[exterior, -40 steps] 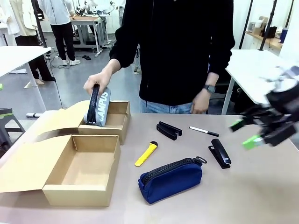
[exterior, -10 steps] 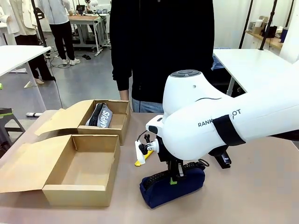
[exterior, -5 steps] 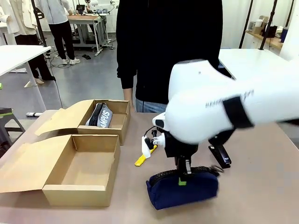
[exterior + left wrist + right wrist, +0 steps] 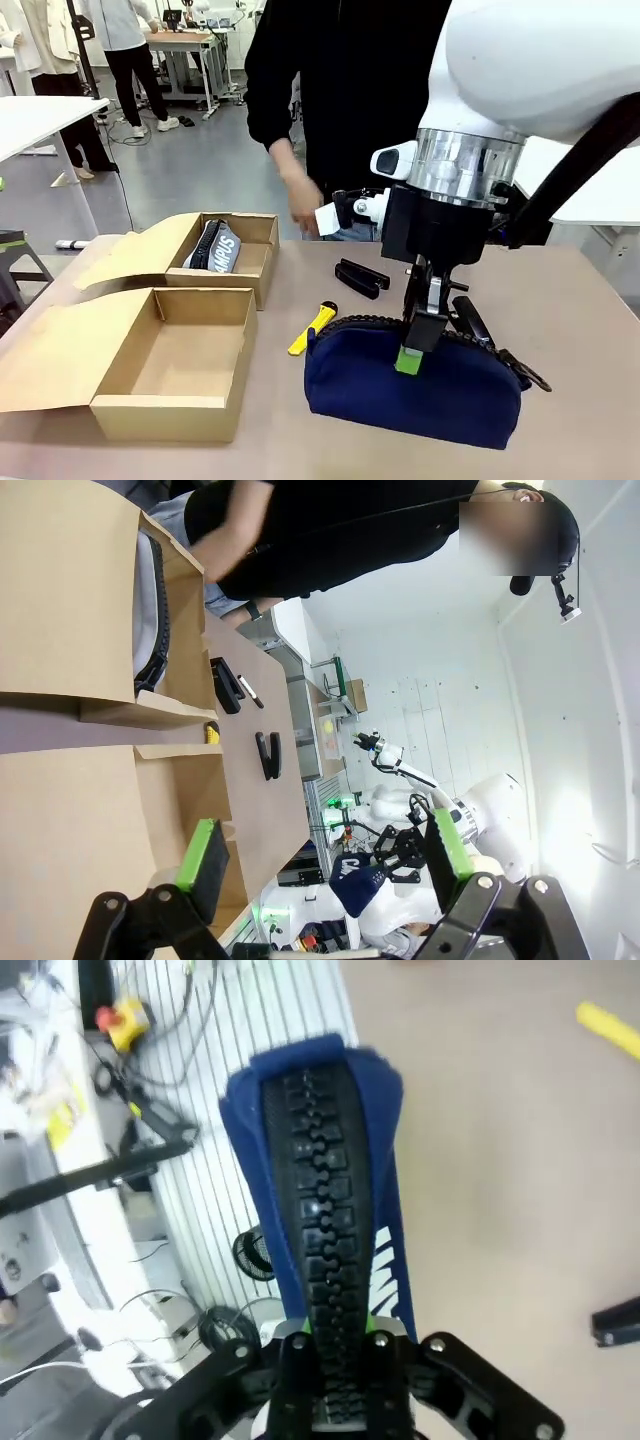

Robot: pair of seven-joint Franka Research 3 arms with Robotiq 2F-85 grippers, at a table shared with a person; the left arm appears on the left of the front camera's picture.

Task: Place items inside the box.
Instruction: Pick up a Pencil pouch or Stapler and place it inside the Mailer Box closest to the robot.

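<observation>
My right gripper [image 4: 408,358] is shut on the zipper edge of a navy zip pouch [image 4: 420,395], which hangs just above the table; the right wrist view shows the pouch [image 4: 320,1180] between the closed fingers. A yellow utility knife [image 4: 312,330], a black clip-like piece [image 4: 362,279] and a partly hidden black stapler [image 4: 470,322] lie on the table. The larger open cardboard box [image 4: 215,345] stands front left with nothing in it. My left gripper [image 4: 325,855] is open off to the side of that box [image 4: 70,830], holding nothing. A thin pen [image 4: 250,692] lies beyond the clip.
A smaller open cardboard box [image 4: 262,262] behind the larger one holds a grey pouch lettered "AMPUS" [image 4: 215,248]. A person stands at the far side, one hand [image 4: 300,205] out over the table's far edge. The large box's flap [image 4: 45,355] lies open to the left.
My right gripper has lifted the navy pouch off the table and carried it up and to the right. The person's hand has drawn back from the smaller box to the far edge.
</observation>
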